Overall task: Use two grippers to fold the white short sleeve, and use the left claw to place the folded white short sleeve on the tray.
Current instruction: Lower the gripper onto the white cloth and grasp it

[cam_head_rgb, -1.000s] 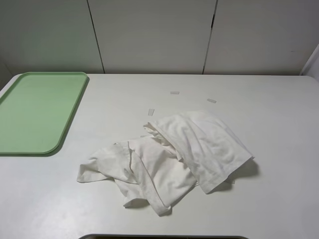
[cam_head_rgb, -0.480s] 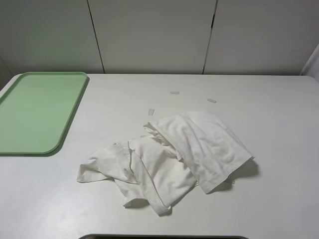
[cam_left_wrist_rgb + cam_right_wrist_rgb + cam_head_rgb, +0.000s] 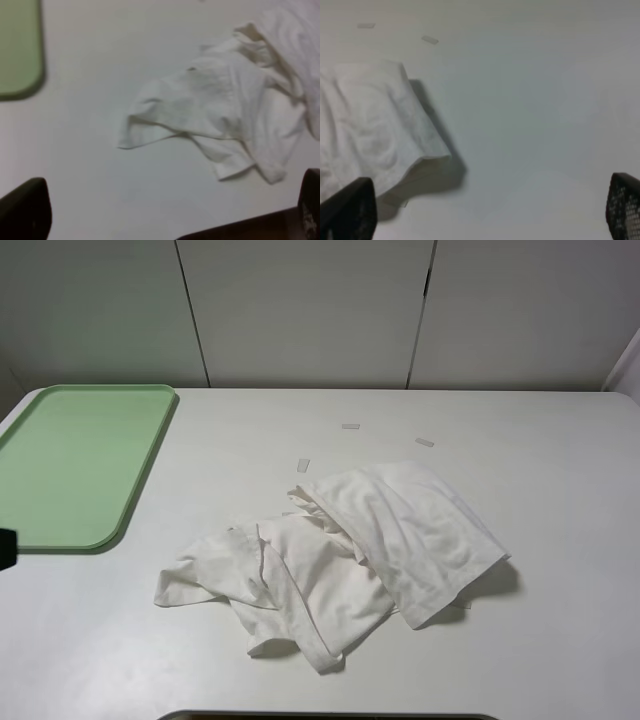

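The white short sleeve [image 3: 340, 550] lies crumpled in a heap on the middle of the white table. The pale green tray [image 3: 70, 465] lies empty at the far left. A dark bit of my left gripper [image 3: 5, 548] shows at the left edge, just in front of the tray. In the left wrist view the left gripper [image 3: 167, 215] is open and empty, well short of the shirt [image 3: 225, 105], with the tray's corner [image 3: 17, 45] off to one side. My right gripper [image 3: 485, 212] is open and empty above bare table beside the shirt's edge [image 3: 365, 135].
Three small pale tape strips [image 3: 350, 426], [image 3: 425, 442], [image 3: 303, 465] lie on the table behind the shirt. A dark edge [image 3: 330, 716] runs along the table's front. White wall panels stand behind the table.
A dark part of the left gripper has come into the exterior view at the left edge. The shirt and the tray have not moved.
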